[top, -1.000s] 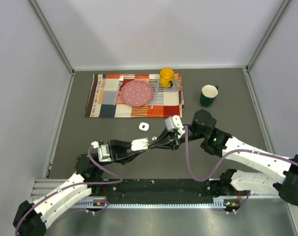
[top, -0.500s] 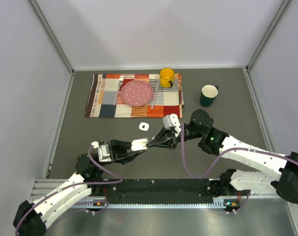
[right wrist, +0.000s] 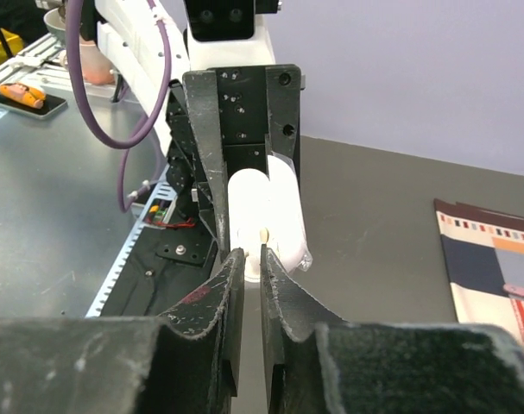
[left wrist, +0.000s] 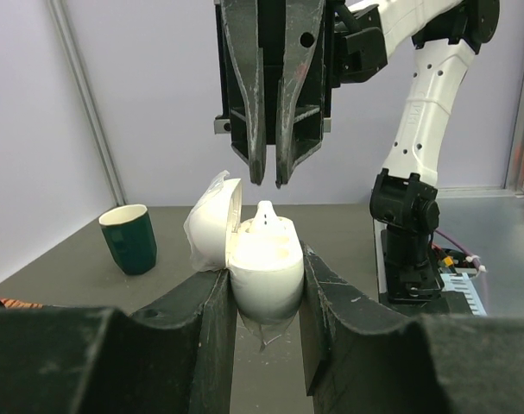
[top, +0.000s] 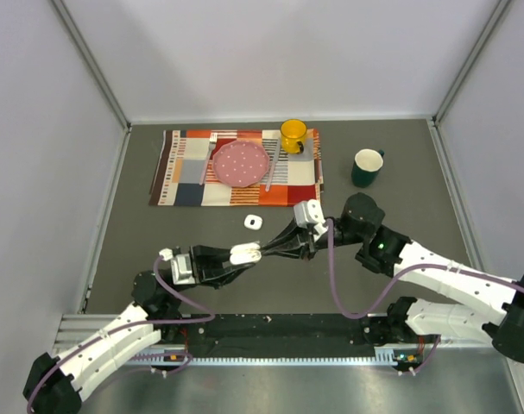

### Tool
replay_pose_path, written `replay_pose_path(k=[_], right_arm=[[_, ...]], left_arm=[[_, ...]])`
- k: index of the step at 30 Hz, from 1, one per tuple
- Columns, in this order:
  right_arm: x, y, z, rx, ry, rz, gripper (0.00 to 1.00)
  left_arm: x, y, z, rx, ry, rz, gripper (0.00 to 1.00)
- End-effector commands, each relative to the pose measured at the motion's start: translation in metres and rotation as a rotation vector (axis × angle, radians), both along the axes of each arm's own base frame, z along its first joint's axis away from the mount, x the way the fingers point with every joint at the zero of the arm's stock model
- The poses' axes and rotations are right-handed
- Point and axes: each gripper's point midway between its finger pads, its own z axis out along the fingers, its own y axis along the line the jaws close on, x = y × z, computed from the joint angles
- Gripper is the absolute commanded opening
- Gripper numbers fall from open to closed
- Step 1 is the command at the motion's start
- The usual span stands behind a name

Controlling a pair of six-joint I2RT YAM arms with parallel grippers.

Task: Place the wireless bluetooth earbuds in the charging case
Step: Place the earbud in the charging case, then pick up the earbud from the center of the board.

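My left gripper [top: 241,255] is shut on a white charging case [top: 246,252] and holds it above the table, lid open. In the left wrist view the case [left wrist: 266,259] sits between my fingers [left wrist: 210,319], lid [left wrist: 211,222] tipped left. One white earbud [left wrist: 266,214] stands in it with its head sticking up. My right gripper [left wrist: 268,179] hangs just above that earbud, jaws a narrow gap apart and empty. In the right wrist view the gripper [right wrist: 247,255] points at the case [right wrist: 263,203], with the earbud [right wrist: 263,234] just past its tips. The other earbuds are out of view.
A second small white case [top: 254,222] lies on the table beyond the grippers. A patchwork placemat [top: 179,181] at the back holds a pink plate [top: 241,162], cutlery and a yellow mug [top: 293,134]. A dark green mug [top: 366,167] stands at the right.
My right gripper moved in to the open case half a second ago and has now drawn back a little to the right. The left gripper and case have stayed put.
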Motion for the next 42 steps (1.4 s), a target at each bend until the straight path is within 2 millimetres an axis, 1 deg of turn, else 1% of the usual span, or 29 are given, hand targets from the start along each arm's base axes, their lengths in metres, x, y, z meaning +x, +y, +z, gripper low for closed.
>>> replay_pose_path(k=[1,5,8,10,11,16,18,23,24,25,27,28,30,31,32,33,34,35,38,39,40,41,42], right_arm=[[-0.003,-0.007,0.017,0.057,-0.062,-0.026,0.13],[-0.001,-0.009,0.021,0.069,-0.069,-0.052,0.16],[0.0,-0.012,0.023,0.077,-0.074,-0.074,0.18],[0.002,-0.016,0.028,0.093,-0.073,-0.099,0.19],[0.007,-0.017,0.028,0.099,-0.068,-0.137,0.2],[0.023,-0.028,0.033,0.139,-0.079,-0.265,0.24],[0.025,-0.033,0.034,0.151,-0.077,-0.297,0.26],[0.033,-0.042,0.035,0.169,-0.099,-0.365,0.28],[0.034,-0.046,0.04,0.185,-0.103,-0.383,0.28],[0.038,-0.048,0.04,0.19,-0.1,-0.411,0.28],[0.039,-0.054,0.045,0.216,-0.103,-0.44,0.32],[0.044,-0.057,0.044,0.217,-0.098,-0.473,0.34],[0.05,-0.06,0.043,0.212,-0.075,-0.513,0.39],[0.058,-0.065,0.045,0.215,-0.064,-0.567,0.41],[0.062,-0.066,0.037,0.179,-0.048,-0.592,0.44],[0.066,-0.068,0.036,0.165,-0.04,-0.616,0.45],[0.07,-0.069,0.038,0.155,-0.037,-0.634,0.46],[0.073,-0.069,0.028,0.108,-0.021,-0.645,0.47],[0.088,-0.076,0.026,0.076,0.018,-0.711,0.48],[0.093,-0.079,0.024,0.069,0.066,-0.737,0.49],[0.106,-0.087,0.025,0.072,0.1,-0.79,0.5],[0.113,-0.09,0.022,0.07,0.15,-0.817,0.6],[0.118,-0.093,0.018,0.076,0.262,-0.847,0.67]], left_arm=[[0.0,0.002,-0.002,-0.01,-0.018,0.014,0.0],[0.002,0.003,-0.002,-0.012,-0.011,0.026,0.0],[0.011,0.006,0.0,-0.032,0.023,0.073,0.0],[0.013,0.008,0.001,-0.045,0.024,0.088,0.0],[0.013,0.009,0.001,-0.05,0.023,0.095,0.0],[0.017,0.016,0.006,-0.08,0.014,0.137,0.0],[0.017,0.017,0.007,-0.087,0.012,0.146,0.0],[0.021,0.018,0.007,-0.088,0.011,0.167,0.0],[0.022,0.019,0.008,-0.094,0.013,0.174,0.0],[0.025,0.021,0.01,-0.11,0.028,0.19,0.0],[0.027,0.022,0.013,-0.122,0.035,0.196,0.0],[0.027,0.023,0.018,-0.134,0.033,0.199,0.0],[0.03,0.023,0.02,-0.139,0.04,0.208,0.0],[0.03,0.024,0.026,-0.152,0.034,0.209,0.0],[0.032,0.024,0.029,-0.161,0.034,0.216,0.0],[0.031,0.024,0.031,-0.166,0.031,0.213,0.0],[0.03,0.026,0.038,-0.187,0.019,0.211,0.0],[0.03,0.025,0.039,-0.188,0.022,0.209,0.0],[0.029,0.025,0.047,-0.196,0.008,0.202,0.0],[0.029,0.026,0.052,-0.205,0.005,0.205,0.0],[0.029,0.027,0.055,-0.212,0.0,0.206,0.0],[0.028,0.027,0.058,-0.218,-0.002,0.208,0.0],[0.028,0.029,0.066,-0.231,-0.013,0.214,0.0]])
